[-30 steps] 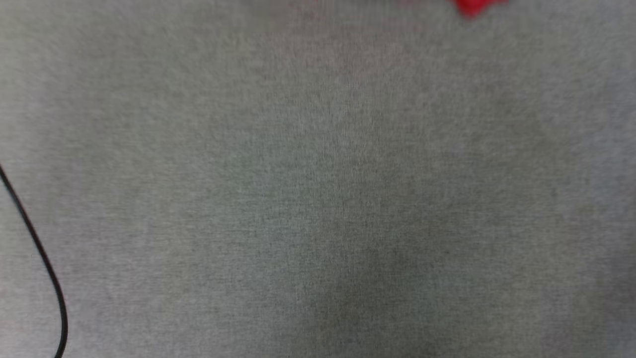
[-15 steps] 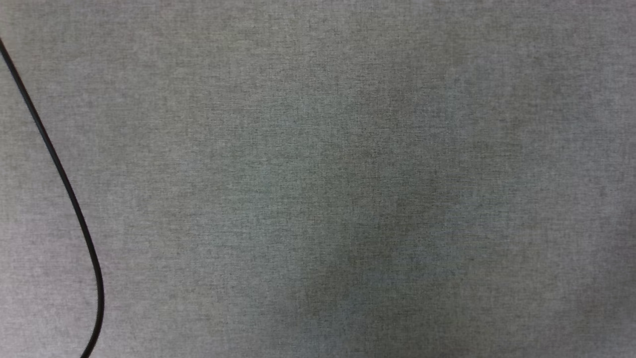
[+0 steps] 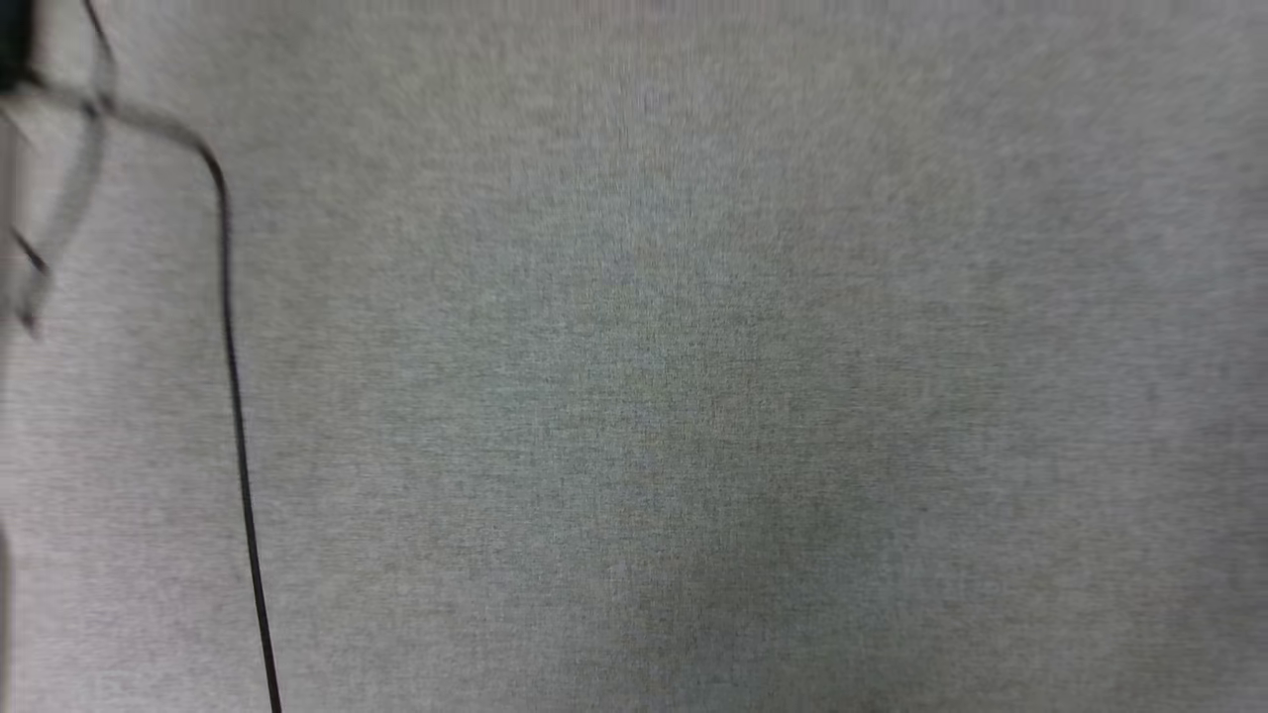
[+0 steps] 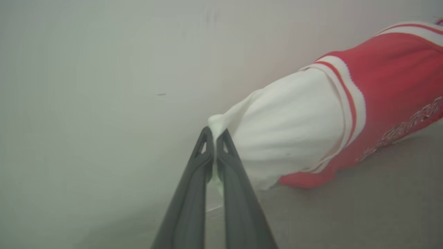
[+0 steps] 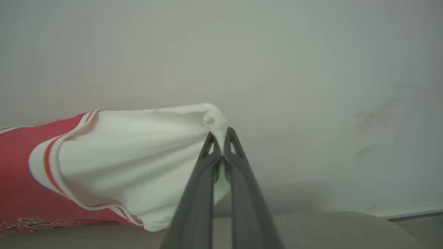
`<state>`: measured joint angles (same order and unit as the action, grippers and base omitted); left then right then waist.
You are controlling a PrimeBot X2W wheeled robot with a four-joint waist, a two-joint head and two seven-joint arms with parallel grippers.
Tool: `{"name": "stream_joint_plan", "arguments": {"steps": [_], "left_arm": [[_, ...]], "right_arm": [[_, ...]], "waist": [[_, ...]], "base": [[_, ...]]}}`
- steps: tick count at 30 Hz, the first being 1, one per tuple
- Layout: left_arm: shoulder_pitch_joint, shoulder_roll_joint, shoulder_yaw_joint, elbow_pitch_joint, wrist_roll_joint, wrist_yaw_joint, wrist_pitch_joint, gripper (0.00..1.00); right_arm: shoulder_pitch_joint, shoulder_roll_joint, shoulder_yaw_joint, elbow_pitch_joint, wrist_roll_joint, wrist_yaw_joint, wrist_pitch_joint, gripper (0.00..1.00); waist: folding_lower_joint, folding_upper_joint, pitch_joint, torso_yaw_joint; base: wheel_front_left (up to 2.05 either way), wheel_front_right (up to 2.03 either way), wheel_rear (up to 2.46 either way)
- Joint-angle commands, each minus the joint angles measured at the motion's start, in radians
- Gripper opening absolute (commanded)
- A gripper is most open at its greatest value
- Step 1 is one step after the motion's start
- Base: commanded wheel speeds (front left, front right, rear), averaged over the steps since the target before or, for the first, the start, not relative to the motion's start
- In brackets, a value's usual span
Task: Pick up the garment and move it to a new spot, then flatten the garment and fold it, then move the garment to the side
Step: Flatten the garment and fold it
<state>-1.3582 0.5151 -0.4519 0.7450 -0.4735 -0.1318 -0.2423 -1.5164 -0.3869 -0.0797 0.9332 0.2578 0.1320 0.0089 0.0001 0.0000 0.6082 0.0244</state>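
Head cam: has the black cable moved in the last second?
Yes. The cable shows further right, as it moved with the left arm it hangs from.

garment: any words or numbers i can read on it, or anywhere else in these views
Nothing can be read.
Left wrist view: on the garment, dark pale-outlined lettering, too slanted and blurred to read.
Right wrist view: the lettering at the lower left, also unreadable.
Head view: no text on the grey surface or black cable.
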Motion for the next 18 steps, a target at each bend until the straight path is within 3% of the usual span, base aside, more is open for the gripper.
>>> {"name": "stream_joint_plan", "arguments": {"steps": [1,10,18], "left_arm": [[0.09,-0.001,-0.009,-0.009,-0.019,0.003,-0.009,0.0],[0.472,-0.003,-0.048,-0.094,-0.076,0.016,-0.006,0.0],[0.773,0.01,-0.078,-0.181,-0.127,0.049,0.024,0.0]], "right_arm": [[0.09,-0.017,0.031,-0.002,0.034,-0.002,-0.004,0.0],[0.49,-0.057,0.16,-0.14,0.273,-0.002,0.027,0.0],[0.849,-0.142,0.248,-0.338,0.47,-0.002,0.085,0.0]], "waist": [[-0.0001,0.0,-0.068,-0.003],[-0.0001,0.0,-0.227,-0.014],[-0.0001,0.0,-0.328,-0.028]], "base": [[0.0,0.0,0.0],[0.0,0.0,0.0],[0.0,0.0,0.0]]}}
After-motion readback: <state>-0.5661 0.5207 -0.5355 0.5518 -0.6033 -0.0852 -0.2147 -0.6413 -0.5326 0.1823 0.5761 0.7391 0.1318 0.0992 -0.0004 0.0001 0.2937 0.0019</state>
